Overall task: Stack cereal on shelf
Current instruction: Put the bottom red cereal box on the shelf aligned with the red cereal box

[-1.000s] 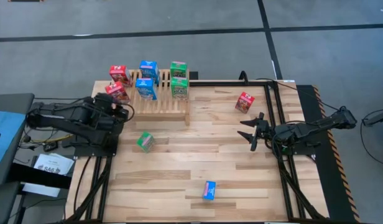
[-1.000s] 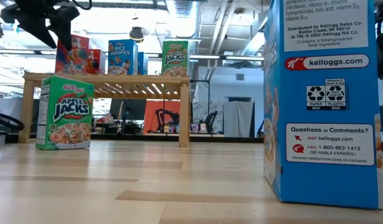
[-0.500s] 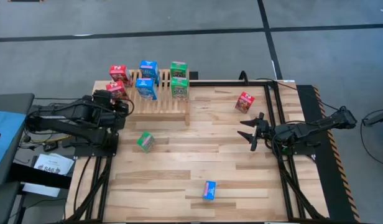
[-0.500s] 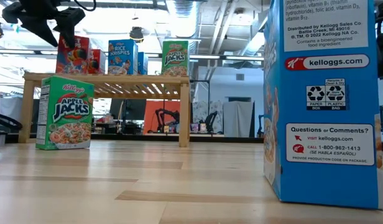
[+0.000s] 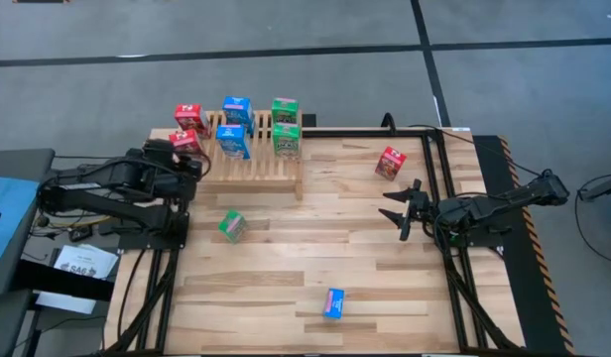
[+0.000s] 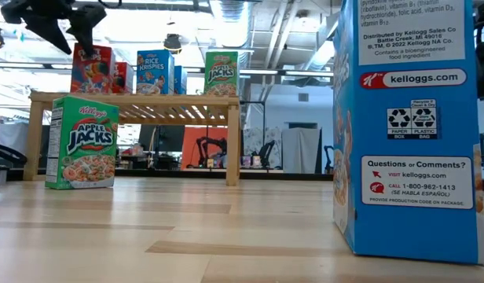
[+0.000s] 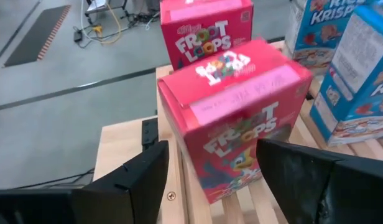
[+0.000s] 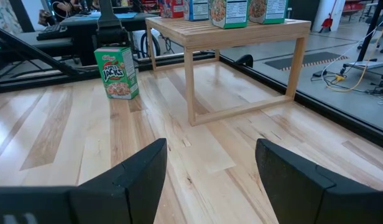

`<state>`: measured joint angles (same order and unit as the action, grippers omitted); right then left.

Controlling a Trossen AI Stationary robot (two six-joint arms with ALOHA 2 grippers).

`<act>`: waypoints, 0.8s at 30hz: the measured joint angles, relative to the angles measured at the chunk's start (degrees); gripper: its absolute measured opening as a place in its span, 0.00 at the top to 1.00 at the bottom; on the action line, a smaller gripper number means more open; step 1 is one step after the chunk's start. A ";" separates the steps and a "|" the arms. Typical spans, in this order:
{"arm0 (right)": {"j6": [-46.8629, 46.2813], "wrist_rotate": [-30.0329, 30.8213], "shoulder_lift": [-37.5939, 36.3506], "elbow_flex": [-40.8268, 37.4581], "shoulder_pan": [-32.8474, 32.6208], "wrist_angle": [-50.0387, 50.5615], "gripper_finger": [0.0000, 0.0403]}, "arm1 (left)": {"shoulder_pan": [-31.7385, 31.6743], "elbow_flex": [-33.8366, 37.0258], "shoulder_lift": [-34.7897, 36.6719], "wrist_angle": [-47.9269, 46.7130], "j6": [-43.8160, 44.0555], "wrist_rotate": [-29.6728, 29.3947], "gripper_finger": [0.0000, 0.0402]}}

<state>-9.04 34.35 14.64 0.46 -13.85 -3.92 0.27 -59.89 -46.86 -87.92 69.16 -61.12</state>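
Your left gripper (image 7: 210,180) stood at the ten o'clock corner of the plank table (image 5: 315,278), its two dark fingers (image 7: 142,177) apart and empty, short of a red Froot Loops cardboard box (image 7: 238,118) that sat upright on the slatted light-wood shelf (image 5: 261,164). A second red box (image 7: 207,28) stood behind it, with two blue Rice Krispies boxes (image 5: 234,127) and two green Apple Jacks boxes (image 5: 285,126) ranged along the rack toward one o'clock. Judged from that, the placing looked all but done: to finish it well you would have backed straight away without brushing the carton, and kept the wrist clear of the blue neighbour just beside it. Three boxes waited on the table: a green one (image 5: 231,225) near nine o'clock, a red one (image 5: 390,162) near two o'clock, a blue one (image 5: 333,302) near six o'clock. Your right gripper (image 5: 400,210) idled at three o'clock, jaws apart and empty.
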 joint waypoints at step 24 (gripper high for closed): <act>0.00 0.00 -0.01 -0.02 0.00 0.00 0.33 | 0.04 -8.99 1.11 -0.92 -3.69 15.69 0.42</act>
<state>-9.04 34.35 14.63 0.45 -13.85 -3.92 0.32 -68.89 -45.75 -88.84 65.47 -45.43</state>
